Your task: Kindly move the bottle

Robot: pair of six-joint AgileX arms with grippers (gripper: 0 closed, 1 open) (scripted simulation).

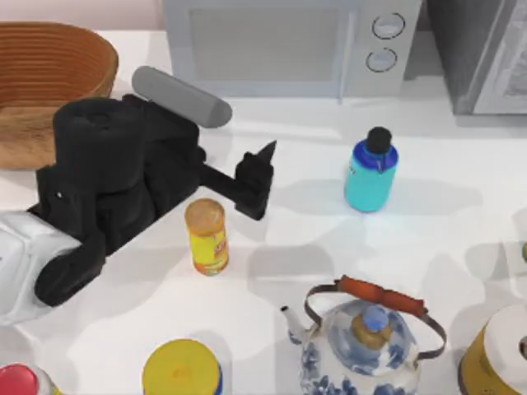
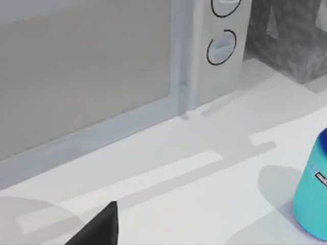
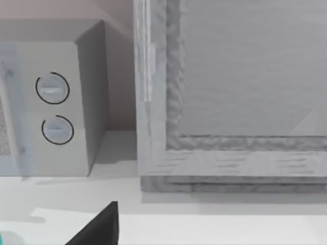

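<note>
Left gripper [image 1: 262,177] — seemingly empty, jaws unclear.

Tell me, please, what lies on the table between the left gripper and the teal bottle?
Nothing. In the top view, the stretch from the left gripper to the teal bottle is bare white table; the yellow bottle stands off that line.

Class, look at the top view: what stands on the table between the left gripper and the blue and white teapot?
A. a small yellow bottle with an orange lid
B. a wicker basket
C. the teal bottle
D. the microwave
A: the small yellow bottle stands upright just below the left gripper, with the teapot farther down and to the right; the teal bottle stands apart, to the gripper's right.
</note>
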